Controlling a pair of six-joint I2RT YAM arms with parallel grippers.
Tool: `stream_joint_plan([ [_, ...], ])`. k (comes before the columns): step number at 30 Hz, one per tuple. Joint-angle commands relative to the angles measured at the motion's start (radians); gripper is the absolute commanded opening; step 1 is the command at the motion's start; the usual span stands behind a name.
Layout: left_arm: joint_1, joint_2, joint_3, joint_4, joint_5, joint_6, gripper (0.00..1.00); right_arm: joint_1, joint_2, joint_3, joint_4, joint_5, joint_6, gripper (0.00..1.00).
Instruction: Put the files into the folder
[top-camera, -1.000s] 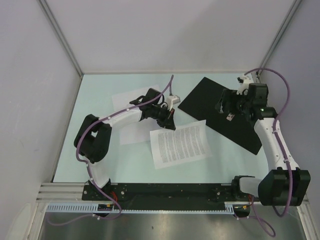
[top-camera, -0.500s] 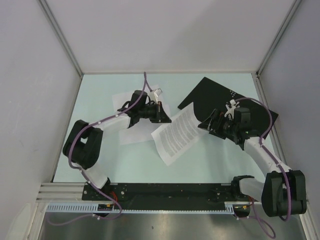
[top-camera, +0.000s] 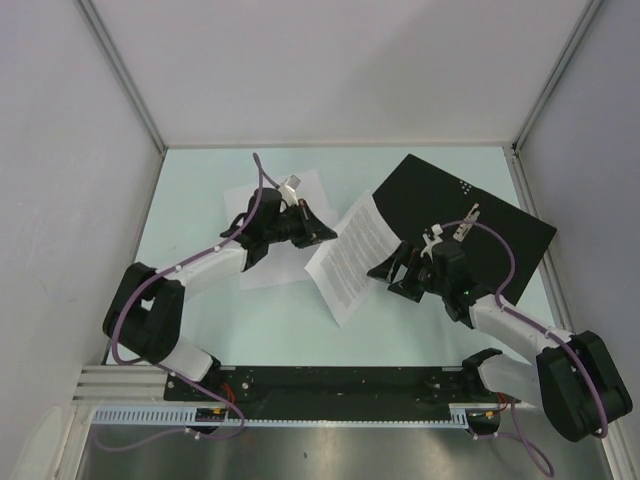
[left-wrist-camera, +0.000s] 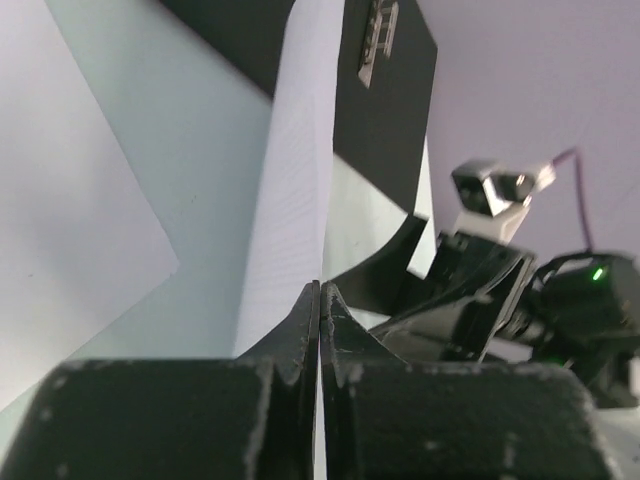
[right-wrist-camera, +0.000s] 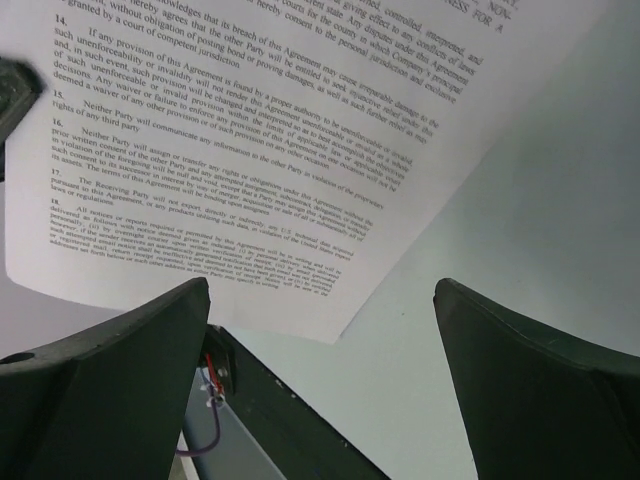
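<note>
Now | left gripper (top-camera: 318, 233) clamped on printed sheet (top-camera: 352, 262) | sheet has turned, edge meets folder (top-camera: 480, 220) | right gripper (top-camera: 392, 278) gaping | its grasp of the sheet seems close.

the printed sheet (right-wrist-camera: 250, 130) carries numbered clauses of a legal agreement, legible in the right wrist view: "14. if any provision of this agreement is found by a proper authority to be unenforceable or invalid", "15. neither party will communicate any information to the other party in violation of the proprietary rights of any third party", "17. the receiving party will not export", then "18", its lines too fine to read; the small white marks on the black folder (top-camera: 500, 225) cannot be read
</note>
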Motion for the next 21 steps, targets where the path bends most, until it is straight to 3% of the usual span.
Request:
stream_joint_plan([
  [1,0.014,-0.065,-0.004,0.042,-0.061,-0.114,0.00,0.032,-0.034,-0.078,0.168,0.093,0.123,1.00],
  [12,0.014,-0.129,0.057,0.060,-0.009,-0.225,0.00,0.070,0.120,-0.164,0.593,0.010,0.205,1.00],
  [21,0.014,-0.183,0.116,0.054,0.007,-0.264,0.00,0.072,0.087,-0.224,0.754,0.039,0.287,1.00],
])
